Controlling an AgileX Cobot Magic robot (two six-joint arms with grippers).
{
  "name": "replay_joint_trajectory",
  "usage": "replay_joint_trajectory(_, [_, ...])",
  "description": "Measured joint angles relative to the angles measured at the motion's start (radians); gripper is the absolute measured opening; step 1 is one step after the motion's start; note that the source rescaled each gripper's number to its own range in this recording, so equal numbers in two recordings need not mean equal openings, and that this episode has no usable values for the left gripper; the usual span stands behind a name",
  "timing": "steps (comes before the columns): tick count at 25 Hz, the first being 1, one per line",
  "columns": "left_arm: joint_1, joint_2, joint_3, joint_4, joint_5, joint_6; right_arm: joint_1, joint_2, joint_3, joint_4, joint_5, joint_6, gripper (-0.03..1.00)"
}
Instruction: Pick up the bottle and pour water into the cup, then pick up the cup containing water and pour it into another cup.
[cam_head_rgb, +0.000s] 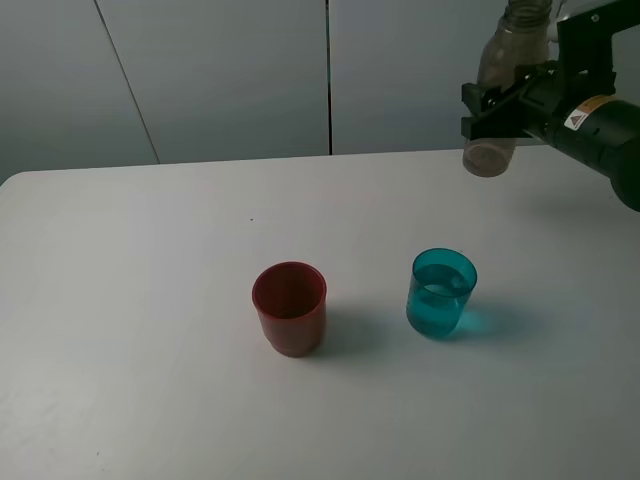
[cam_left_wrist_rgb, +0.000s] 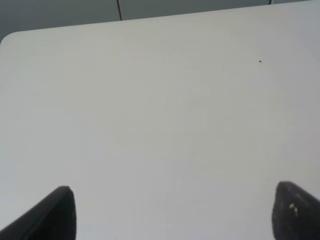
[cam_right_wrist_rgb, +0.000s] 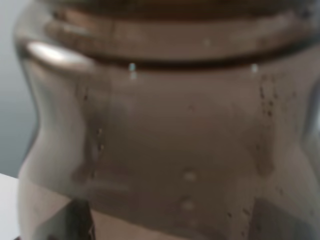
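My right gripper (cam_head_rgb: 492, 112) is shut on the smoky grey-brown bottle (cam_head_rgb: 505, 55), holding it upright in the air above the table's far right. Up close in the right wrist view, the bottle (cam_right_wrist_rgb: 165, 140) fills the picture. The teal cup (cam_head_rgb: 440, 292) stands right of the table's middle with water in it. The red cup (cam_head_rgb: 289, 308) stands to its left, a short gap between them. My left gripper (cam_left_wrist_rgb: 175, 210) shows only in the left wrist view, open over bare table with nothing between its fingers.
The white table (cam_head_rgb: 150, 300) carries only the two cups. Grey wall panels (cam_head_rgb: 230, 70) stand behind its far edge. A small dark speck (cam_head_rgb: 252, 219) marks the tabletop behind the red cup.
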Motion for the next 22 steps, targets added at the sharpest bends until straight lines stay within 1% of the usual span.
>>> replay_joint_trajectory(3, [0.0,0.0,0.0,0.0,0.0,0.0,-0.057,0.069,-0.033,-0.004,0.0,0.038,0.0])
replay_joint_trajectory(5, [0.0,0.0,0.0,0.0,0.0,0.0,-0.074,0.105,-0.061,-0.008,0.0,0.069,0.0])
replay_joint_trajectory(13, [0.0,0.0,0.0,0.0,0.0,0.0,-0.069,0.219,-0.149,-0.171,-0.002,0.154,0.0])
replay_joint_trajectory(17, [0.0,0.0,0.0,0.0,0.0,0.0,-0.066,0.263,-0.179,-0.192,-0.002,0.163,0.0])
replay_joint_trajectory(22, [0.0,0.0,0.0,0.0,0.0,0.0,-0.066,0.293,-0.213,-0.221,-0.006,0.229,0.0])
